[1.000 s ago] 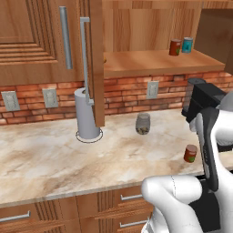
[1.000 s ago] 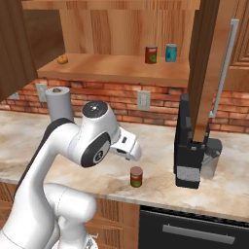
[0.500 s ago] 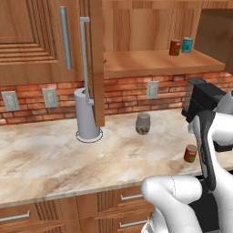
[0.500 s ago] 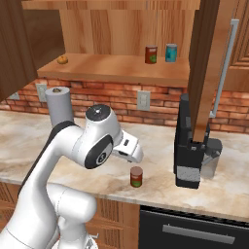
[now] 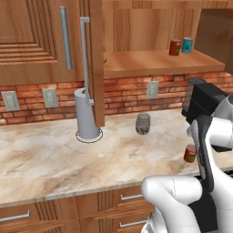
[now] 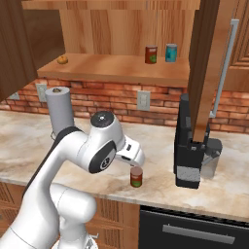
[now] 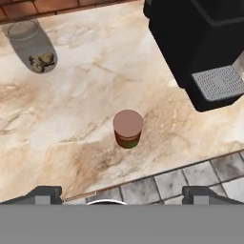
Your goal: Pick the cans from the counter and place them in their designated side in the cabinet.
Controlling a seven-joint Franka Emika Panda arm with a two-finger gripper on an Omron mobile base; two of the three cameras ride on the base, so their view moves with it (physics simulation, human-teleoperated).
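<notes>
Counter [image 5: 54, 159] of beige marbled stone carries one red can [image 7: 127, 128], standing upright near the front edge, with bare stone all round it. In the right base view that can [image 6: 136, 177] stands just left of a black coffee machine [image 6: 192, 146] and apart from it; in the left base view it [image 5: 190, 153] shows beside the arm's white link. Hand [image 7: 119, 198] is above and in front of this can, looking down on its flat top, not touching it. Its two dark fingertips [image 7: 43, 194] stand wide apart at the lower edge of the hand view, with nothing between them.

Second red can [image 6: 151, 54] stands upright on the wooden shelf board of the open cabinet [image 6: 116, 68], just beside a teal-blue can [image 6: 170, 52] on its right as that view shows them. Left base view shows the same pair at the far right of the shelf [image 5: 175, 47]. Small orange item [image 6: 62, 60] lies at the shelf's left end in the right base view; its kind cannot be told.

Glass jar [image 5: 143, 124] with dark contents stands on the counter near the brick wall, well apart from the counter can. Grey paper-towel roll [image 5: 86, 113] stands upright on its holder further left, by the edge of the cabinet door.
</notes>
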